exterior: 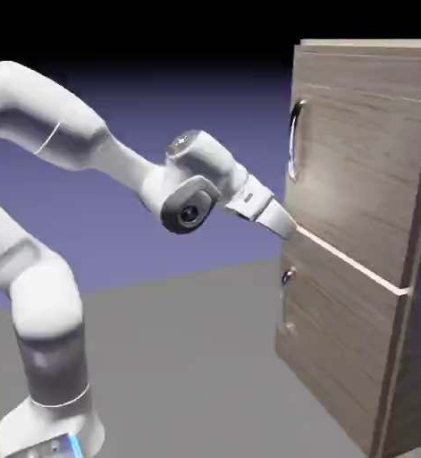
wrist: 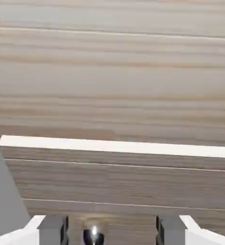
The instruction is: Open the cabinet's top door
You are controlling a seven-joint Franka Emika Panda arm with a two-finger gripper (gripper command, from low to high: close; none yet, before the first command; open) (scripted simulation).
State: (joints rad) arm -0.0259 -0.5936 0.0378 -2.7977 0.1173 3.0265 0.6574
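Cabinet (exterior: 366,233) front close before gripper (exterior: 285,224)

- Cabinet (exterior: 366,224): grey-brown wood grain, matt, smooth.
- Top door (exterior: 361,152): same matt wood grain; handle (exterior: 295,141) polished silver metal.
- Arm (exterior: 88,143): smooth white shell, slight gloss.
- Fingers (wrist: 52,228): matt grey.
- Table (exterior: 178,358): plain matt grey.

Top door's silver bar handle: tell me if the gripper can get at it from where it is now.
Probably yes, but not yet. The gripper points at the seam below the top door, jaws open, while the handle sits higher on the door's edge. Nothing blocks the way up.
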